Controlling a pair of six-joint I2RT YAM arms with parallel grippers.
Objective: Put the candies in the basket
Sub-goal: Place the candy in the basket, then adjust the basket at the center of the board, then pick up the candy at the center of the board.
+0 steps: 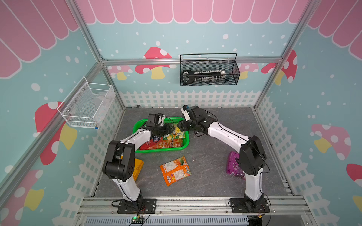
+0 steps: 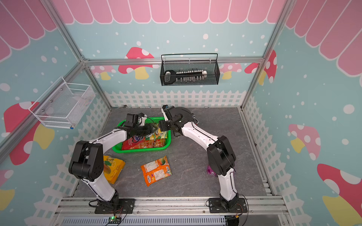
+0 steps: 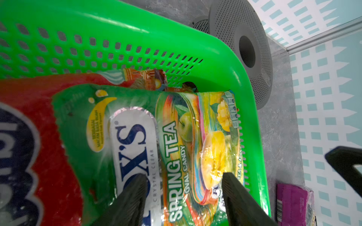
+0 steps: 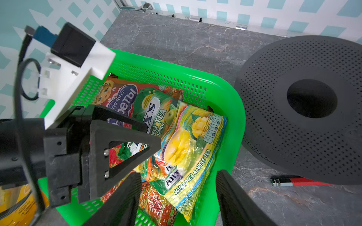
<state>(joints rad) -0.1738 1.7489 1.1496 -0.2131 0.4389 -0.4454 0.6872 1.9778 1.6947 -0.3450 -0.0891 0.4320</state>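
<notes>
Grey perforated spool [image 4: 274, 137] sits just beside the green basket [image 4: 231, 92].

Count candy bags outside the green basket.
3. Orange bag in front of the basket; yellow bag partly under the left arm; purple bag partly behind the right arm. The arms could hide more.

Teal mushroom-patterned walls [image 1: 195, 39], one bearing a black wire basket [image 1: 209, 78], enclose a grey marbled floor [image 1: 213, 176].
</notes>
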